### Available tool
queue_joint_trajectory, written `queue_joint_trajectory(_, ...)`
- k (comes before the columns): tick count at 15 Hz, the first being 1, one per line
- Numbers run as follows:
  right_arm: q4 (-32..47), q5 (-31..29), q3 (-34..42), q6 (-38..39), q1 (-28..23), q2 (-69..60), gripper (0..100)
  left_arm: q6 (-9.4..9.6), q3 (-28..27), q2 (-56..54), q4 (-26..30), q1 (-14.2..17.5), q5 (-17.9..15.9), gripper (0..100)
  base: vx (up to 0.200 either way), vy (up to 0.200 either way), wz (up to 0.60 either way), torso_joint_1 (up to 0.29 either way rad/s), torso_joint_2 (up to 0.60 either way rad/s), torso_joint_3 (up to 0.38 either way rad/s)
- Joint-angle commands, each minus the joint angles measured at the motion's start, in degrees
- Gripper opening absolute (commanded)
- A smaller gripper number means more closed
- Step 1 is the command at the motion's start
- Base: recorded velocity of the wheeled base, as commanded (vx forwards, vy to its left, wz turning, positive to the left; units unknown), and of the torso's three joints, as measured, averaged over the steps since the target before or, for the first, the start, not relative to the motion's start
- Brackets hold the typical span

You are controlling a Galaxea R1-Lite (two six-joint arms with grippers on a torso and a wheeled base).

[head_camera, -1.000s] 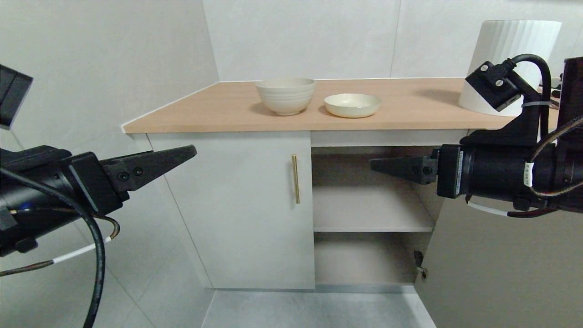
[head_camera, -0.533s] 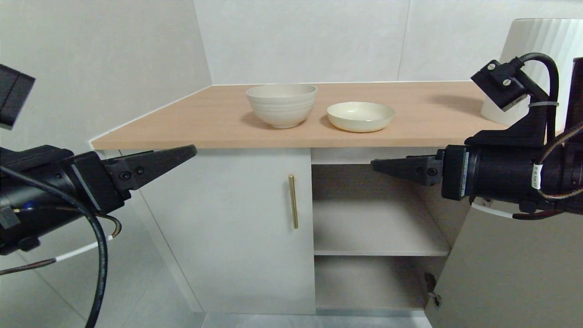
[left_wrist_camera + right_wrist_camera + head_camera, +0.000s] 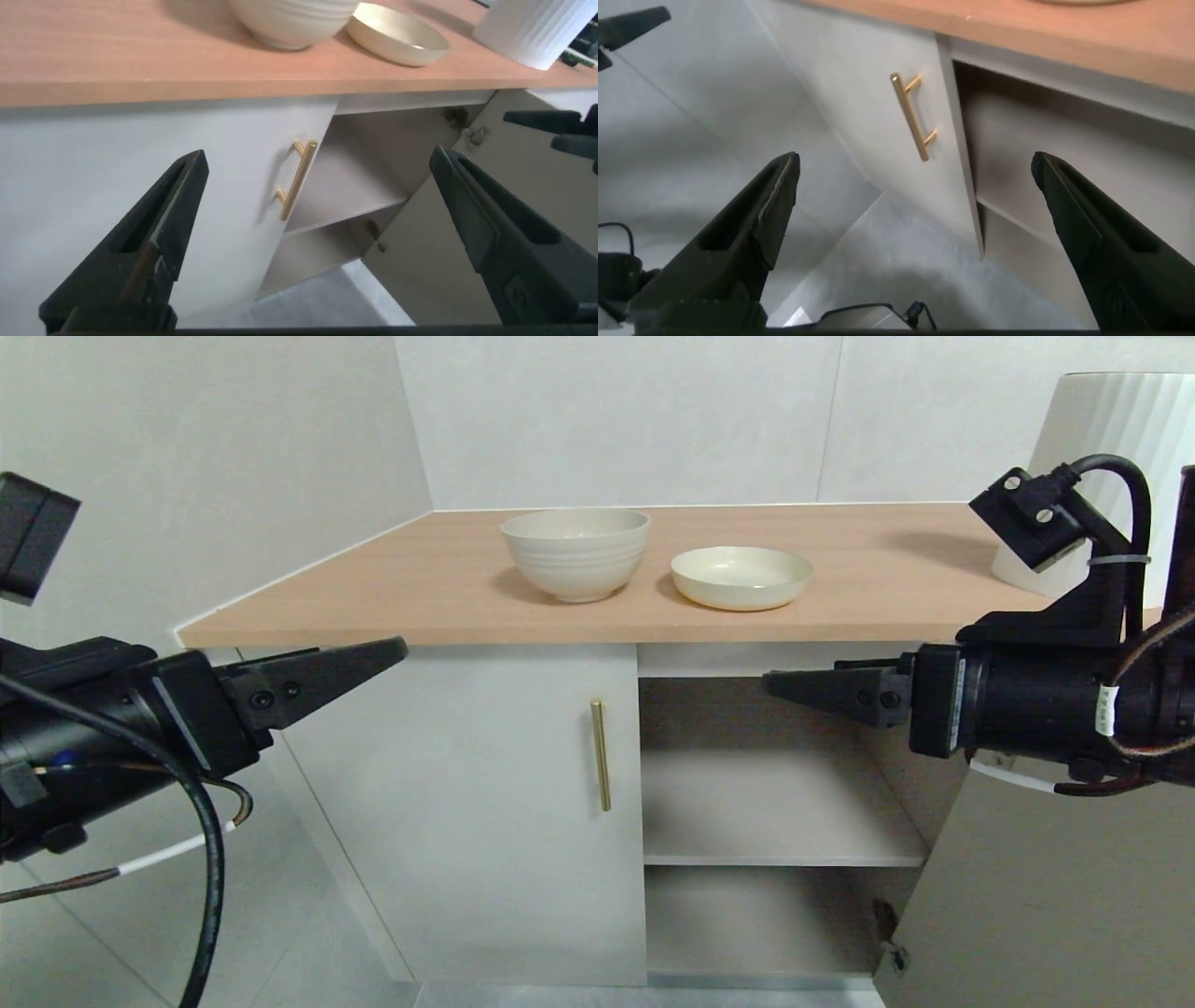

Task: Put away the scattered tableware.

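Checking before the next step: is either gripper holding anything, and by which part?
Nothing is held: left gripper and right gripper are both open, empty.

One bowl (image 3: 576, 553), one shallow dish (image 3: 741, 577), one ribbed white container (image 3: 1106, 418), one cabinet (image 3: 467, 803), one handle (image 3: 600, 756).

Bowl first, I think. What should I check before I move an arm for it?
1. The left pincer is open, holding nothing: ok.
2. The right pincer is open, holding nothing: ok.
3. The bowl stands upright on the countertop, apart from the shallow dish: ok.
4. The right cabinet door is open, the shelf exposed: ok.
5. A pincer at the bowl: not ok; both are short of the countertop.
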Motion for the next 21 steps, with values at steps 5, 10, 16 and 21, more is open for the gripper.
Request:
queue_joint_trajectory(5,-0.1,0.0,0.1,-0.1,0.0,0.1,100,-0.13,0.1,2.4,-0.1,0.0,-0.1,100,0.000,0.000,0.00,0.075,-0.27,-0.263)
queue_joint_trajectory(10,-0.1,0.0,0.0,0.0,-0.1,0.5,100,-0.22,0.3,4.9,-0.2,0.0,-0.1,100,0.000,0.000,0.00,0.137,-0.50,-0.304)
queue_joint_trajectory(16,-2.2,-0.2,-0.4,0.0,-0.4,2.0,100,-0.74,-3.3,9.4,-2.1,0.0,-0.8,100,0.000,0.000,0.00,0.181,-0.47,-0.294)
queue_joint_trajectory(21,-6.9,-1.8,-1.0,-0.1,-3.3,4.5,100,-6.54,-13.1,15.7,0.9,0.9,-1.5,100,0.000,0.000,0.00,0.129,-0.30,-0.176)
